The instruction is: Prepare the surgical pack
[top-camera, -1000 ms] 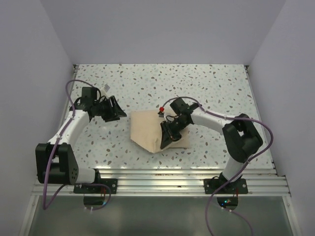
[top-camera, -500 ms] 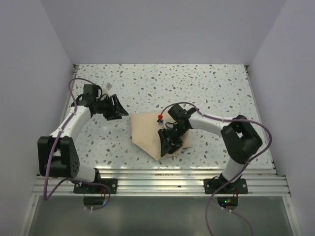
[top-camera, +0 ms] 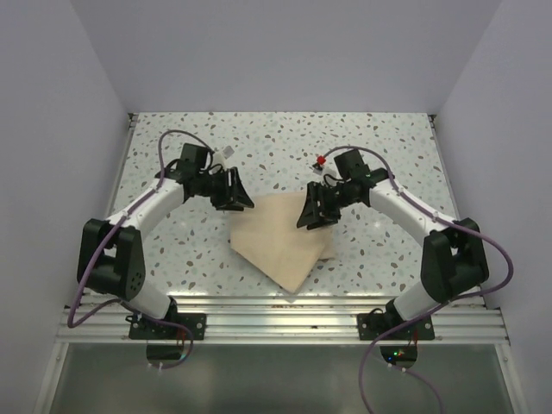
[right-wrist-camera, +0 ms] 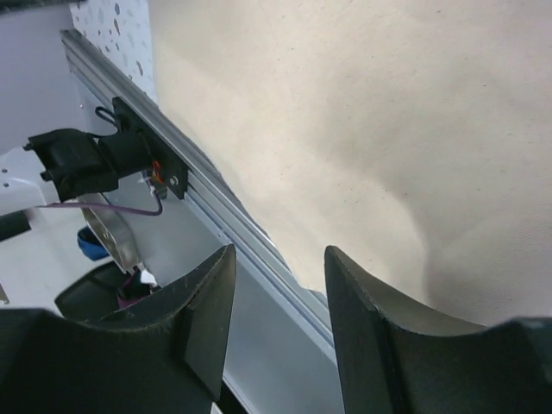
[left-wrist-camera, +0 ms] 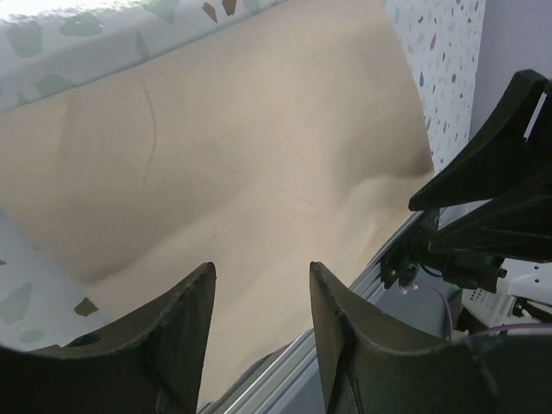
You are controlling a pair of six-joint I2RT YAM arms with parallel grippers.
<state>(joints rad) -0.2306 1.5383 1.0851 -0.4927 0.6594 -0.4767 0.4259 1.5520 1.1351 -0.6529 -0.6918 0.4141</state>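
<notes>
The surgical pack (top-camera: 280, 239) is a tan fabric sheet folded into a bundle on the speckled table, one corner pointing at the near rail. It fills most of the left wrist view (left-wrist-camera: 259, 172) and the right wrist view (right-wrist-camera: 371, 129). My left gripper (top-camera: 239, 195) hangs open over the pack's upper left corner, its jaws apart with nothing between them (left-wrist-camera: 261, 274). My right gripper (top-camera: 312, 213) stands open over the pack's upper right edge, holding nothing (right-wrist-camera: 279, 257).
The aluminium rail (top-camera: 285, 309) runs along the near edge just below the pack's corner. White walls close in the table on the left, right and back. A small red part (top-camera: 320, 160) sits on the right wrist.
My right gripper opened, let go of the pack's folded flap and pulled back toward the far right. The flap now lies flat with a corner toward the rail. My left gripper moved right to the pack.
</notes>
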